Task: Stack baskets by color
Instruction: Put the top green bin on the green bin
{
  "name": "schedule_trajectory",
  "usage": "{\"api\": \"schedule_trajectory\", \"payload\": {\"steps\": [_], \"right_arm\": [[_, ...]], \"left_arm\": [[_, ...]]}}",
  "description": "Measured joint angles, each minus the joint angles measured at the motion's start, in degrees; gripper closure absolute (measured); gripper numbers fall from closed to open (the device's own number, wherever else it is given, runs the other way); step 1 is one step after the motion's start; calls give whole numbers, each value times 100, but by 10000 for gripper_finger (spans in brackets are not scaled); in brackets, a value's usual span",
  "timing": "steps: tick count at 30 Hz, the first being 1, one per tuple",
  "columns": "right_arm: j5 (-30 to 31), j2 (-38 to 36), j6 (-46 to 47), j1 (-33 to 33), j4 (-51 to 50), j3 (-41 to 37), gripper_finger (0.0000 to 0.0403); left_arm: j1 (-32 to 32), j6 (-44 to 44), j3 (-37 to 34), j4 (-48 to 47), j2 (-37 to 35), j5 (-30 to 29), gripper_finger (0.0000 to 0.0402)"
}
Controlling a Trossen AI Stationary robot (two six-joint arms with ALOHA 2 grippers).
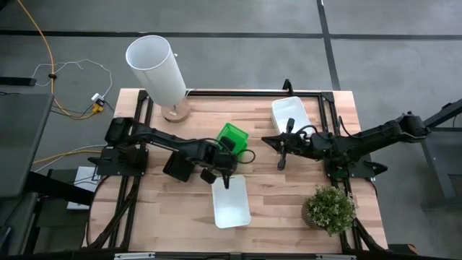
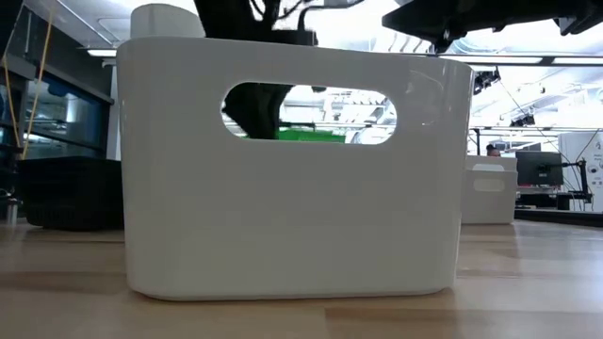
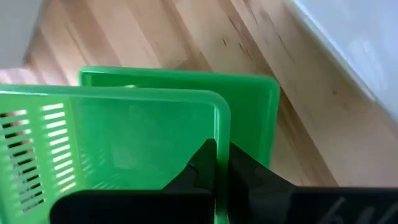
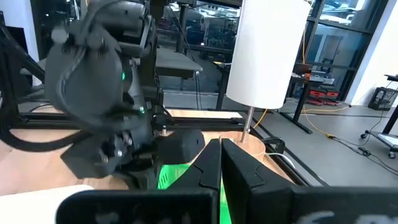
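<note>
Left wrist view, slotted green basket (image 3: 124,137), gripper (image 3: 222,163) clamped

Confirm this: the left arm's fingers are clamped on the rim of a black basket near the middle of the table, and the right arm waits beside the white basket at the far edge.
Wrong in one respect: the basket is green, not black. The left wrist view shows the left gripper shut on the rim of the green basket; the high view places it mid-table. The right gripper does wait by the white basket.

Overhead down, low level (close), wrists forward, sharing green basket (image 1: 232,136)
</note>
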Motion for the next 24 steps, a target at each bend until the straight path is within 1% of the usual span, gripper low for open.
{"api": "schedule_trajectory", "payload": {"steps": [4,13,15,20,24], "right_arm": [[0,0,0,0,-52,0,403],[0,0,-42,0,-59,0,403],[0,0,-42,0,-52,0,403],[-1,0,0,0,-50,0,403],[-1,0,0,0,-48,0,403]], "left_arm": [[-54,-71,0,5,87,178,401],[-359,-49,4,-110,25,155,401],[-377,28,4,-216,27,138,401],[-308,-47,4,-107,27,132,401],[-254,-42,4,-70,27,136,385]]}}
